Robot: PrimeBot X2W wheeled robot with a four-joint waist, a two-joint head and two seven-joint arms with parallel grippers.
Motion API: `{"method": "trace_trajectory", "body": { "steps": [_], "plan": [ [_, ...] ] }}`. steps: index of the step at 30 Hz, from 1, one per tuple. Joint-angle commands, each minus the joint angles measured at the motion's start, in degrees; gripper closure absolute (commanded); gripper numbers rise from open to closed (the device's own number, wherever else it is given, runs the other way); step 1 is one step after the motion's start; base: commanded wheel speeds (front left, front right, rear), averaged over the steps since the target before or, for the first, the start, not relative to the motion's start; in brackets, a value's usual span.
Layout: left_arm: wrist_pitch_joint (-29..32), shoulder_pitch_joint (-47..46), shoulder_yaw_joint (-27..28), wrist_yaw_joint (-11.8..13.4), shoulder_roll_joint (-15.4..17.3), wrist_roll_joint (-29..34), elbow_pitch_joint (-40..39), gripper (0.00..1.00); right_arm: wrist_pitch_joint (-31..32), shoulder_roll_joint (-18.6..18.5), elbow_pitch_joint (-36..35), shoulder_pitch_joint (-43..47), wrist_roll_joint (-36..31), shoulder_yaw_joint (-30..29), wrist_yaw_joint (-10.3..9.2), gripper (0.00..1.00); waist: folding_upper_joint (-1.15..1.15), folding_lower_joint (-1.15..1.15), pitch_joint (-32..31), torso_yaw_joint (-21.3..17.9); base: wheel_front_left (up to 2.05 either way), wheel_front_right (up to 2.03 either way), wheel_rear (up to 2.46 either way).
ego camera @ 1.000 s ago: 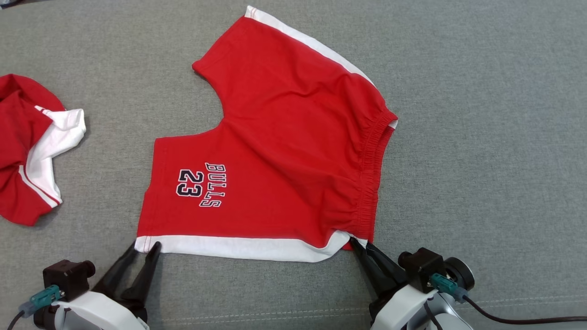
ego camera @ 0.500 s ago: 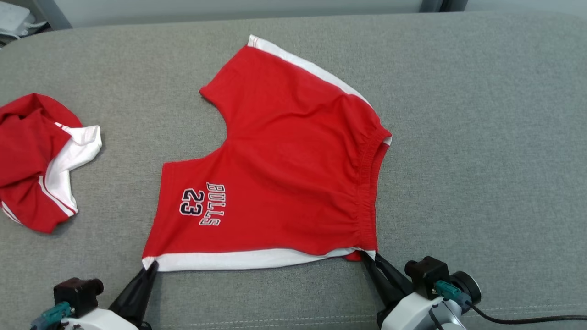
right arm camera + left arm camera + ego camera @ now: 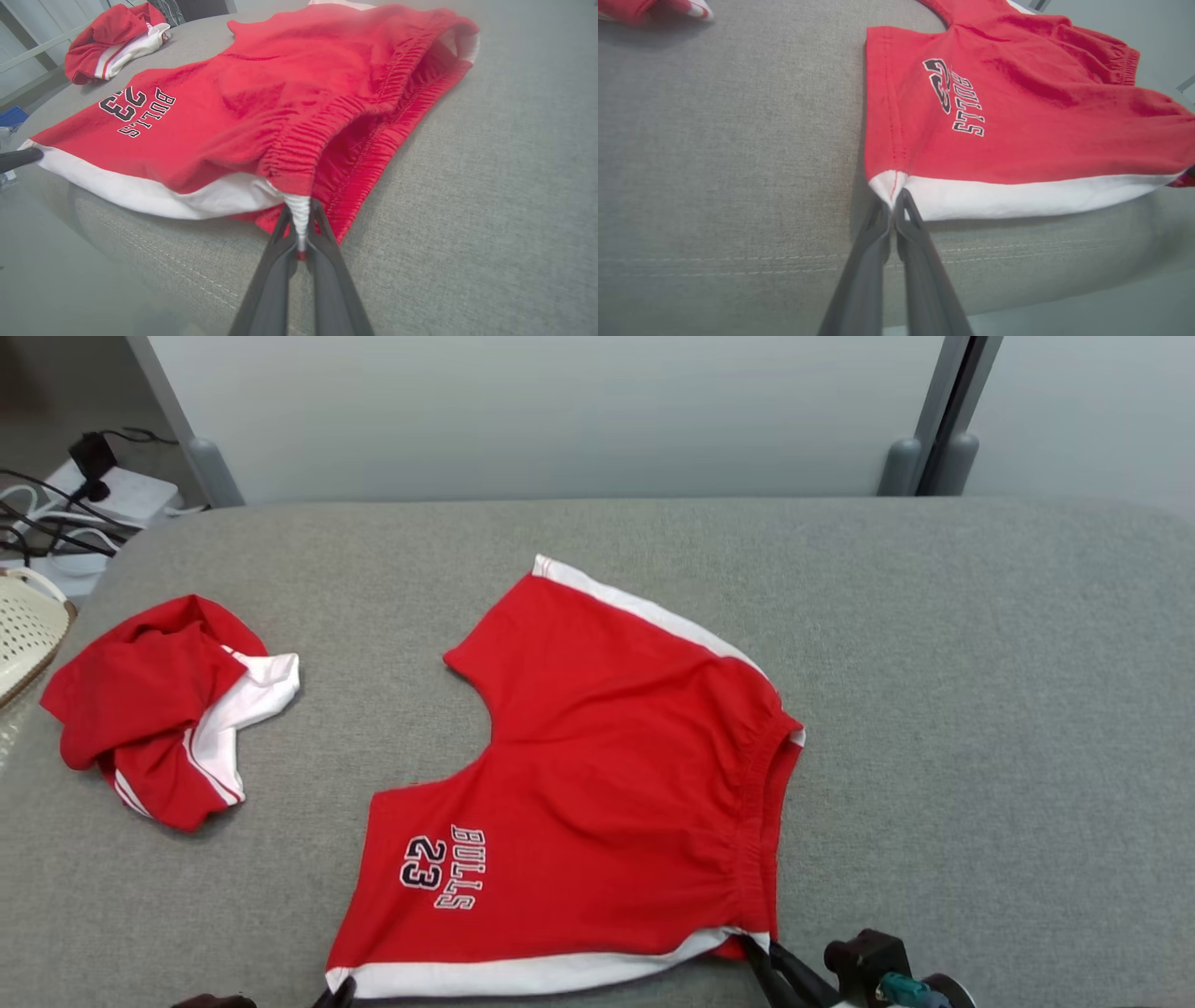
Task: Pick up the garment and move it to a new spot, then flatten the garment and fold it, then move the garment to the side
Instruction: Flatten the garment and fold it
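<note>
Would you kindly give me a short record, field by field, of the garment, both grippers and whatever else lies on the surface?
surface: grey padded surface
garment: red shorts, white trim, BULLS 23 print, spread out
left gripper: shut on the shorts' white hem corner
right gripper: shut on the waistband corner
other: crumpled red and white garment lying apart on the left; pale basket at the left edge

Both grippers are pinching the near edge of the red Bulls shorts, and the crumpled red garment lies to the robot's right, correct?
Wrong side: the head view shows the crumpled red garment to the robot's left. The left gripper and right gripper do pinch the near edge of the red Bulls shorts.
</note>
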Motion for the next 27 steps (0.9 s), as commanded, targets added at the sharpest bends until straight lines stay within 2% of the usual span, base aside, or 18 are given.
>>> {"method": "trace_trajectory", "body": {
  "steps": [1, 9, 14, 20, 27],
  "plan": [
    [-0.3, -1.0, 2.1, 0.0, 1.1, 0.9, -0.1, 1.00, -0.6, 0.3, -0.4, -0.1, 0.8, 1.5, 0.00, 1.00, 0.00, 0.00, -1.0, 0.5, 0.00, 0.00, 0.00],
    [-0.3, 0.2, 2.4, 0.0, 0.4, 2.2, 1.2, 1.00, -0.6, 0.3, 0.5, 1.7, 2.6, 1.9, 0.00, 1.00, 0.00, 0.00, -1.7, 0.9, 0.00, 0.00, 0.00],
    [-0.3, -2.2, 3.3, 0.0, 1.8, 1.4, -2.6, 1.00, -0.7, 0.3, -2.6, 0.0, 3.8, 1.1, 0.00, 1.00, 0.00, 0.00, -0.1, 0.2, 0.00, 0.00, 0.00],
    [-0.3, -10.8, 2.5, 0.0, 5.9, -2.4, -9.3, 1.00, -0.7, 0.3, -8.7, -4.6, 5.3, -0.3, 0.00, 1.00, 0.00, 0.00, 4.1, -1.2, 0.00, 0.00, 0.00],
    [-0.3, -24.7, -2.0, 0.0, 12.7, -8.1, -12.9, 1.00, -0.7, 0.3, -13.8, -12.1, 4.9, -1.4, 0.00, 1.00, 0.00, 0.00, 11.4, -4.3, 0.00, 0.00, 0.00]
  ]
}}
